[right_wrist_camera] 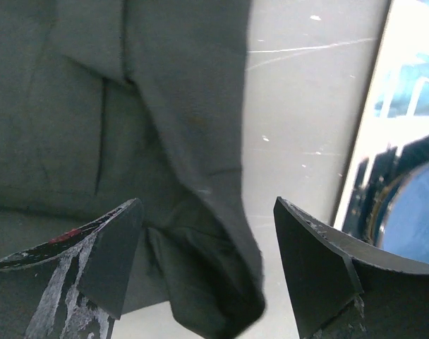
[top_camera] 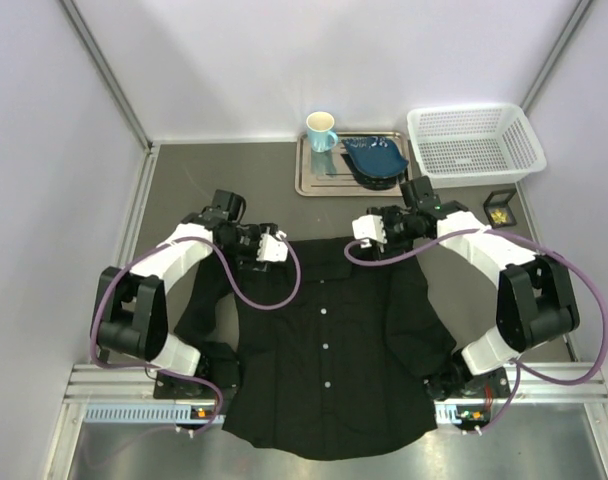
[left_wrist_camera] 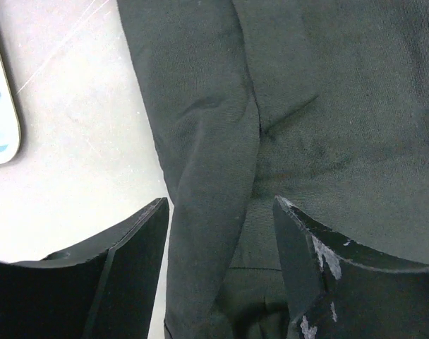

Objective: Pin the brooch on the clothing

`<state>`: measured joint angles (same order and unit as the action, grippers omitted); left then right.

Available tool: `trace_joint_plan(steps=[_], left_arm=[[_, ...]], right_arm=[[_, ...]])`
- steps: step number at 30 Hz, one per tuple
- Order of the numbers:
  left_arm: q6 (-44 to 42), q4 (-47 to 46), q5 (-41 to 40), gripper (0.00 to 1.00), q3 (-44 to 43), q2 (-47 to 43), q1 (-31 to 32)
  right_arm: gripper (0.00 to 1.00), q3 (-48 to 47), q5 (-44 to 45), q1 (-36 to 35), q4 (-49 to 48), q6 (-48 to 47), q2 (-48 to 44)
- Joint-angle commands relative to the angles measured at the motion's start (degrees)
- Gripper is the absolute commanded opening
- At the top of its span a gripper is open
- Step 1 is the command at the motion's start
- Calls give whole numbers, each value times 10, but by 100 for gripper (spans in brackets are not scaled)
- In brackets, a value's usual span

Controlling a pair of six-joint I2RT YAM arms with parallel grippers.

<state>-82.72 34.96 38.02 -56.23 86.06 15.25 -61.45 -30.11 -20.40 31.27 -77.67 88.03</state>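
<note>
The clothing (top_camera: 324,340), a black button-up shirt with white buttons, lies spread flat on the table with its collar toward the far side. My left gripper (top_camera: 274,247) hovers open over its left shoulder; in the left wrist view the left gripper (left_wrist_camera: 220,201) straddles a fold of the clothing (left_wrist_camera: 327,106) without pinching it. My right gripper (top_camera: 367,232) is open at the right shoulder; in the right wrist view the right gripper (right_wrist_camera: 207,201) has the loose edge of the clothing (right_wrist_camera: 59,106) hanging between its fingers. The brooch (top_camera: 499,213), a tiny golden speck, sits in a small black box at the far right.
A metal tray (top_camera: 309,180) at the back holds a teal mug (top_camera: 321,130) and a blue dish (top_camera: 376,158). A white basket (top_camera: 474,143) stands at the back right. Walls close in both sides. The tray rim (right_wrist_camera: 384,141) lies just beyond the right gripper.
</note>
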Motion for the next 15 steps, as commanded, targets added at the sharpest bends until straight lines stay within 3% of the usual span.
trace_joint_plan(steps=[1,6,9,11,13,14,15], left_arm=[[-70,-31,-10,66,27,5,21],[-75,-102,-38,63,63,0,43],[-67,-120,-42,61,67,5,49],[-45,-128,-41,53,58,10,50],[-24,-134,-40,44,41,19,49],[1,-137,-42,33,33,24,48],[18,-137,-51,29,24,27,48]], right_arm=[[75,27,-26,-16,-2,-95,1],[69,40,1,-24,-57,-101,28],[61,34,8,-24,-74,-82,37],[55,27,10,-24,-81,-66,40],[38,18,13,-24,-84,-49,42],[31,6,14,-23,-84,-28,45],[17,-2,15,-19,-84,-16,50]])
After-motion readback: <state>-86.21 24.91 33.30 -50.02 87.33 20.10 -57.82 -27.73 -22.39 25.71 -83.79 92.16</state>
